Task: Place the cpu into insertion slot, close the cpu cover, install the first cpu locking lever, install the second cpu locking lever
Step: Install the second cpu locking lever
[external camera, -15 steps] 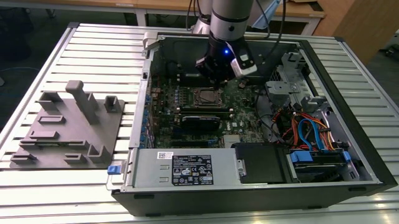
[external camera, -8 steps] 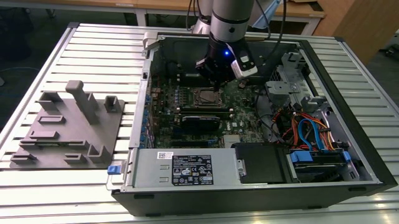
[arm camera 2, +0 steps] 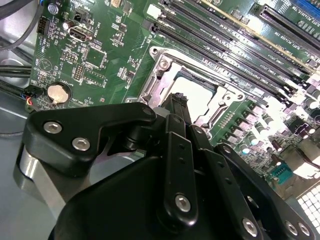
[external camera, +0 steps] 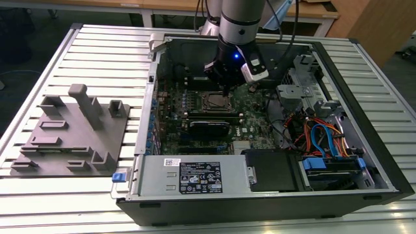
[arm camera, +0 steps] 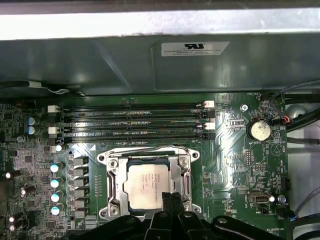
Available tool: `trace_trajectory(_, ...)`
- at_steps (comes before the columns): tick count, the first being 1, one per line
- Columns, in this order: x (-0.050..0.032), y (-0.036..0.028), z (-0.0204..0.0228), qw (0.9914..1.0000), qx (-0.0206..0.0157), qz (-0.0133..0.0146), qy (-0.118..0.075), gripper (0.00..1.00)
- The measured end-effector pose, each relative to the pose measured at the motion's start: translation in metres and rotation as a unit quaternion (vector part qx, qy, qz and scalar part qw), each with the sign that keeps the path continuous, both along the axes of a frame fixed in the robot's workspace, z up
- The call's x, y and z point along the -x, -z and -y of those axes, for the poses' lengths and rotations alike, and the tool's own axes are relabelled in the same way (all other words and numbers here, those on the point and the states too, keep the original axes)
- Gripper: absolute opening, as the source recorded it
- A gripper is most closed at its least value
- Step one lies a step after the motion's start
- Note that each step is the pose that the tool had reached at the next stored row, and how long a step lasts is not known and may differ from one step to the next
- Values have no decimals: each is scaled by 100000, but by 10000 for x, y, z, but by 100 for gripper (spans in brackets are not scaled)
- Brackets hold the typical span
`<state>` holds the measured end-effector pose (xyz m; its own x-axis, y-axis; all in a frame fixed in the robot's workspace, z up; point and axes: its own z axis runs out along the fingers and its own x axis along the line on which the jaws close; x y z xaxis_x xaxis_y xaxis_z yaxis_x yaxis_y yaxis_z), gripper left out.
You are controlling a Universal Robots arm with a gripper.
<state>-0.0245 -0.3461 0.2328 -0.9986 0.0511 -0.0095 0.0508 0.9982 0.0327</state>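
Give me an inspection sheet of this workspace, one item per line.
Surface: slatted grey metal table, carrying the open computer case.
Job's things: small square silver-topped cpu sits in the silver-rimmed insertion slot; thin silver cpu cover lies down around it.
Clutter: grey plastic fixture plate on the exterior view's left.
Grippers: black gripper with fingertips together at the socket's edge, holding nothing.
Cables: blue, orange and red wire bundle inside the case on the exterior view's right.
Surroundings: wooden bench behind the table.
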Motion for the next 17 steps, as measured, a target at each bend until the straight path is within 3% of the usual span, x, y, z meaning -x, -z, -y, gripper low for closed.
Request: trace_trajectory(17,0,0,31,100000,10,-4,-6,11)
